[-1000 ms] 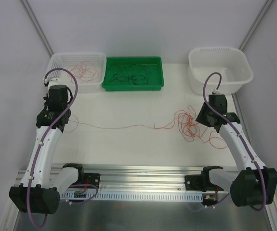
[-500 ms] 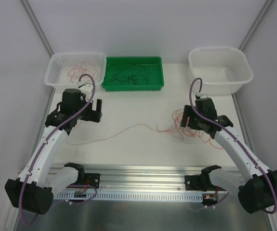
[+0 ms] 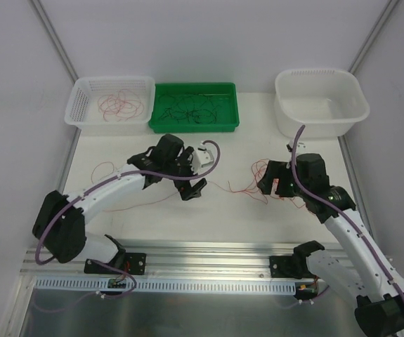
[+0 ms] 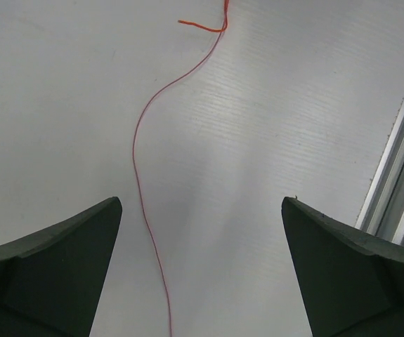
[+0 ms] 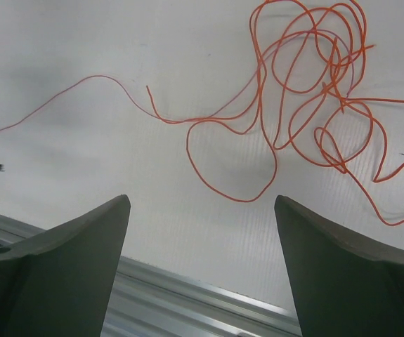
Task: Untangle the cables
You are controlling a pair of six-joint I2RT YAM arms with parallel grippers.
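Note:
The cables on the table are a loose orange tangle (image 3: 258,170) and one hair-thin red strand (image 3: 233,188) that trails left from it, slack on the white surface. My left gripper (image 3: 191,179) hovers mid-table over that strand, open. In the left wrist view the strand (image 4: 142,175) runs up between the fingers, nearer the left one, and touches neither. My right gripper (image 3: 275,181) stands open above the tangle's near left side. In the right wrist view the tangle (image 5: 314,91) lies beyond the fingertips, with nothing between them.
At the back, a white mesh basket (image 3: 79,105) holds pinkish-red wires, a green tray (image 3: 158,125) holds dark wires, and a white tub (image 3: 321,123) stands at the right. An aluminium rail (image 3: 209,253) runs along the near edge.
Both grippers have opened and let go of the wire. The left arm swung right to mid-table and the right arm shifted left. The once-taut red strand now lies slack.

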